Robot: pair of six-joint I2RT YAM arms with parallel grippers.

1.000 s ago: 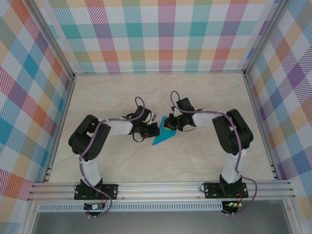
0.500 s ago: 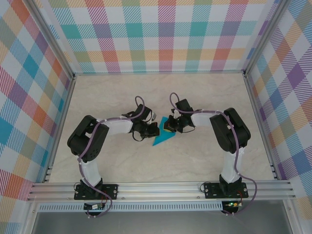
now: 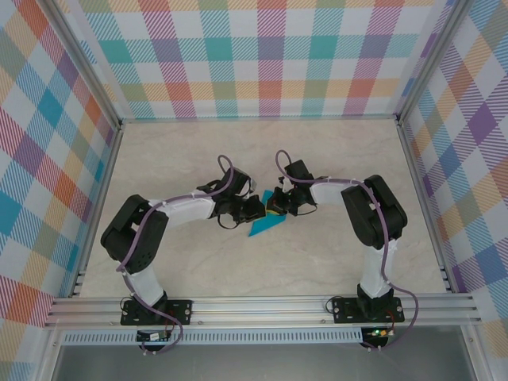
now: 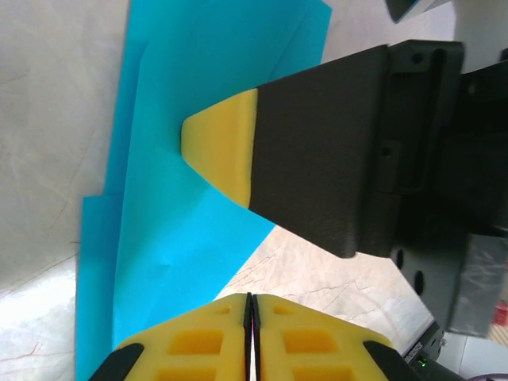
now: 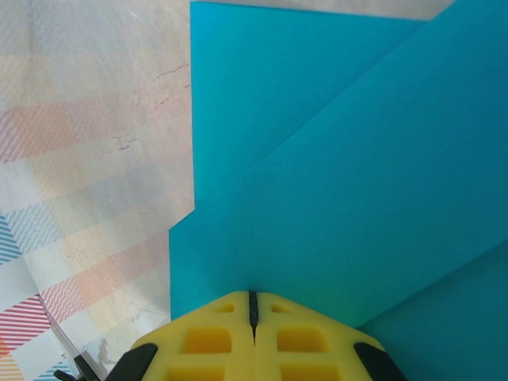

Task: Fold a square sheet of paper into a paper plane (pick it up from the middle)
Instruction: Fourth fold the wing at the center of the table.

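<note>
Top view: the left tool (image 3: 254,209) and right tool (image 3: 274,208) meet nose to nose mid-tabletop (image 3: 333,159), over the far end of the teal paper (image 3: 266,228). It lies flat as a pointed wedge. This looks like mid-fold, a crease being pressed, with no finished dart yet.

Left wrist view: the left tool's (image 4: 251,317) yellow foam pads sit together at the paper's (image 4: 198,55) edge. Whether they nip a layer, I cannot tell. The right tool's (image 4: 218,151) closed yellow tip presses on the thin, matte paper, which shows overlapping layers with sharp diagonal edges.

Right wrist view: the right tool's (image 5: 252,313) pads are together against the paper (image 5: 333,198), below a diagonal flap edge. The marbled tabletop (image 5: 95,119) looks glossy. Next, 1 tool probably pins the stack while the other lifts a flap without sliding it.
</note>
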